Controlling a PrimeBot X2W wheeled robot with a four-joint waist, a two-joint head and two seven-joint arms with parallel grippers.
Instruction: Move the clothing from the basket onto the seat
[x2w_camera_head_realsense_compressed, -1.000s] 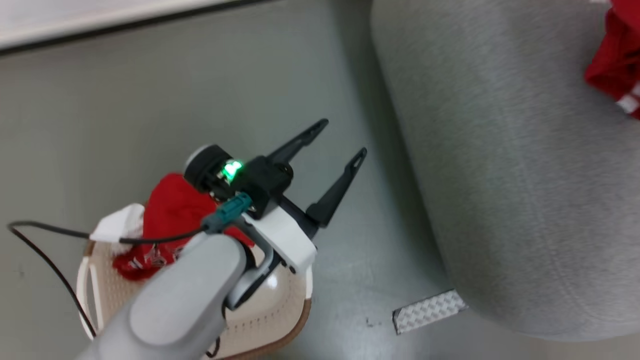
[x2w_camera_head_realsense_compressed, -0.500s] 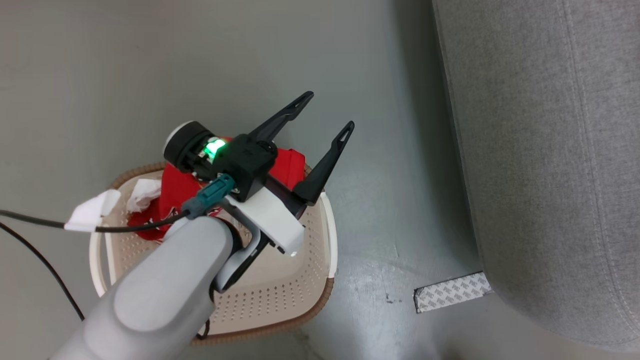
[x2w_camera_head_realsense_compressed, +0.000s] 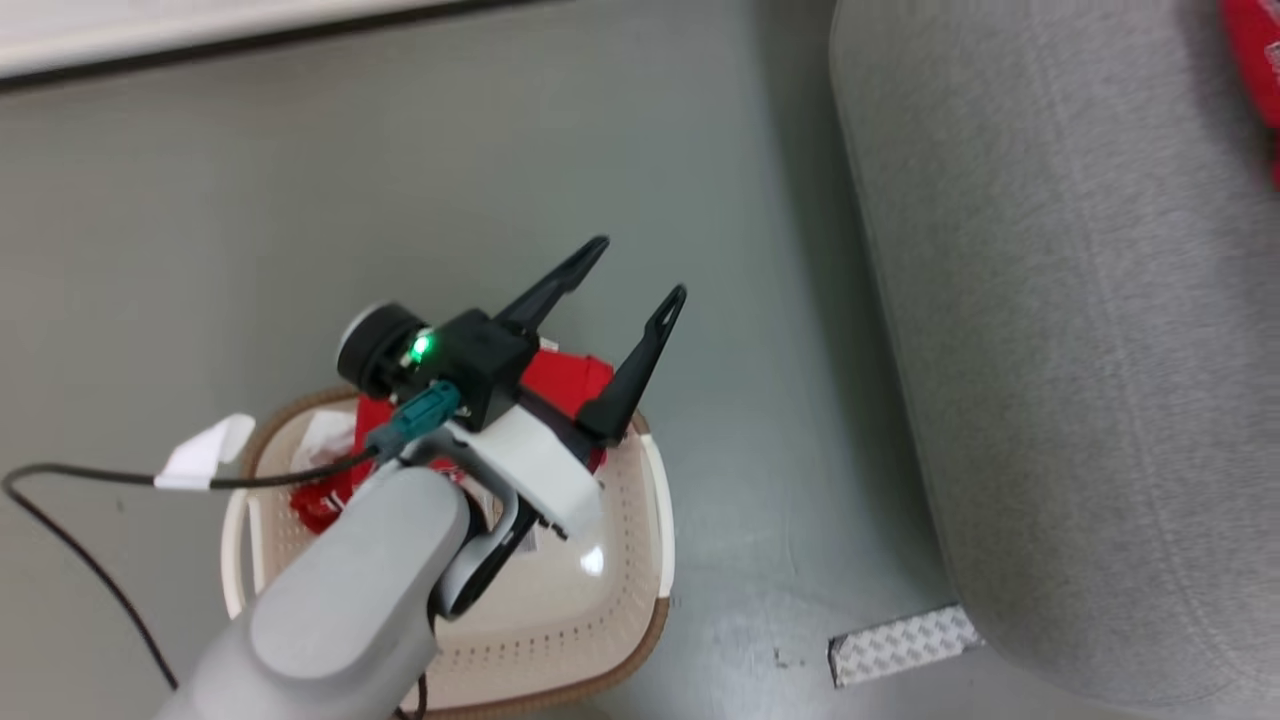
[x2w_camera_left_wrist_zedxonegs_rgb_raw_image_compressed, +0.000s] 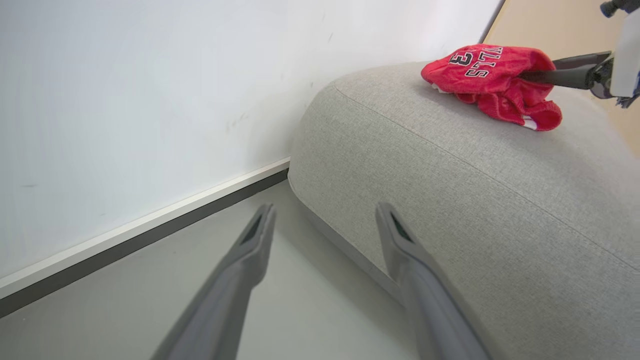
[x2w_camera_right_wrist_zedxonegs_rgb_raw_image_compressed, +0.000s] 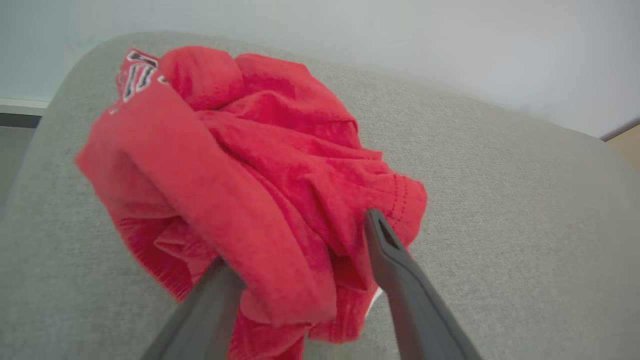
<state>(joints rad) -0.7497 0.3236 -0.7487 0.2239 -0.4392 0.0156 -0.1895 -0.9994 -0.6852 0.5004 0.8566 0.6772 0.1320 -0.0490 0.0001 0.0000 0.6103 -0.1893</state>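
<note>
A strip of grey-green floor (x2w_camera_head_realsense_compressed: 760, 300) lay between the basket (x2w_camera_head_realsense_compressed: 662, 540) and the sofa (x2w_camera_head_realsense_compressed: 1050, 350), with a patch of patterned silver tape (x2w_camera_head_realsense_compressed: 900, 645) at the sofa's foot. A black cable (x2w_camera_head_realsense_compressed: 280, 480) with a white tag (x2w_camera_head_realsense_compressed: 205, 455) trailed off to the basket's left, and a white wall (x2w_camera_left_wrist_zedxonegs_rgb_raw_image_compressed: 125, 100) with a dark skirting board (x2w_camera_left_wrist_zedxonegs_rgb_raw_image_compressed: 150, 239) closed the far side. The pale grey left forearm (x2w_camera_head_realsense_compressed: 350, 600) rose from the bottom edge across the basket, hiding much of its inside. The left gripper (x2w_camera_head_realsense_compressed: 640, 268) hung above the far rim, its two long dark fingers spread and empty, pointing towards the floor gap. Red clothing (x2w_camera_head_realsense_compressed: 570, 375) and a small white piece (x2w_camera_head_realsense_compressed: 325, 435) showed in the basket behind the wrist. On the sofa's rounded, seamed top lay a crumpled red jersey (x2w_camera_left_wrist_zedxonegs_rgb_raw_image_compressed: 490, 75) with black-and-white lettering. The right gripper (x2w_camera_right_wrist_zedxonegs_rgb_raw_image_compressed: 297, 240) was pushed into it with its jaws apart, the soft knit bunched loosely between them and draped over one finger. The basket was perforated cream plastic with a brown rim, and the sofa a coarse grey weave.
</note>
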